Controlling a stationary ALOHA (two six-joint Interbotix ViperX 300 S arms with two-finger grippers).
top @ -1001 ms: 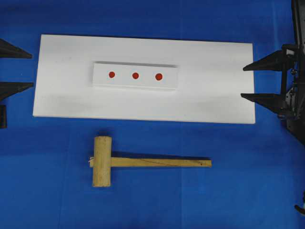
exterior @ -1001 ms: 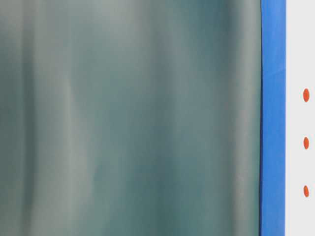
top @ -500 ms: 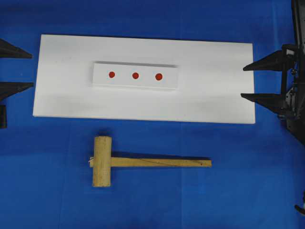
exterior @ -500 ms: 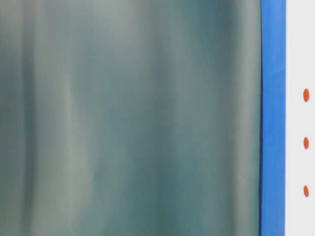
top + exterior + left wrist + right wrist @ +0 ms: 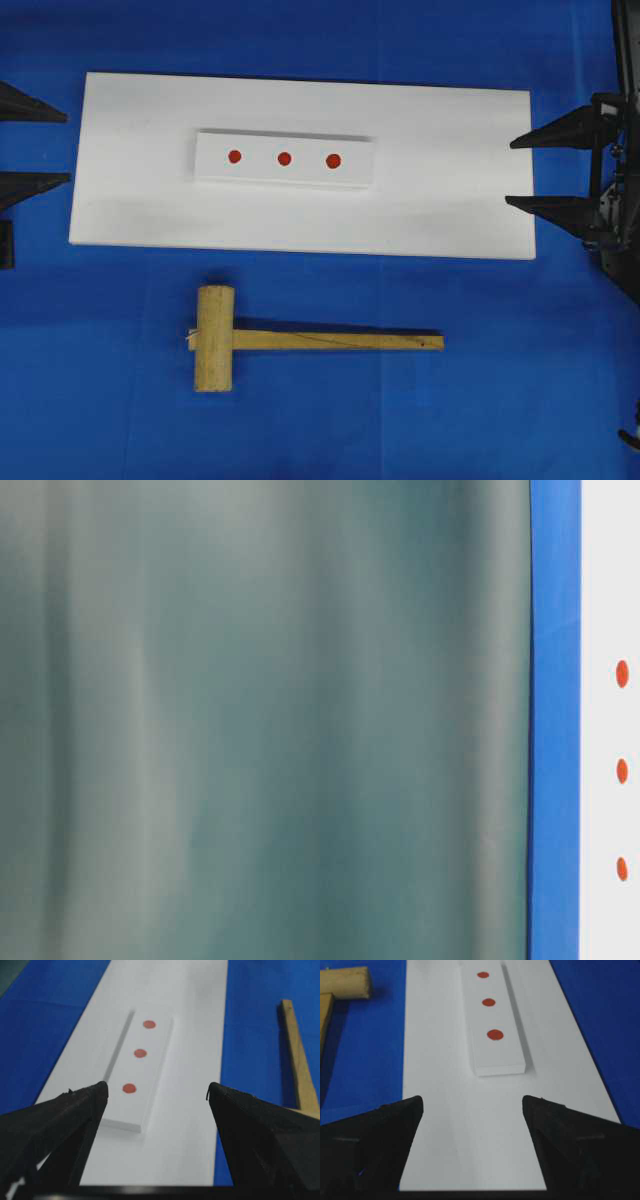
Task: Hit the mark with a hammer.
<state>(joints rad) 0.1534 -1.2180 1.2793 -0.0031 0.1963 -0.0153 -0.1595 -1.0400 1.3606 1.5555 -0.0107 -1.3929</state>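
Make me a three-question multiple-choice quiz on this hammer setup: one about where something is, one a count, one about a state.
1. Where does the hammer lie?
A. on the white board
B. on the blue cloth beside the board
C. in the right tool

2. How many red marks are on the small white block?
A. two
B. three
C. four

3. How does the left tool stand?
A. shut on the hammer
B. shut, empty
C. open, empty

Answers:
1 B, it rests on the blue cloth, off the white board.
2 B, three dots in a row.
3 C, its fingers are spread with nothing between them.
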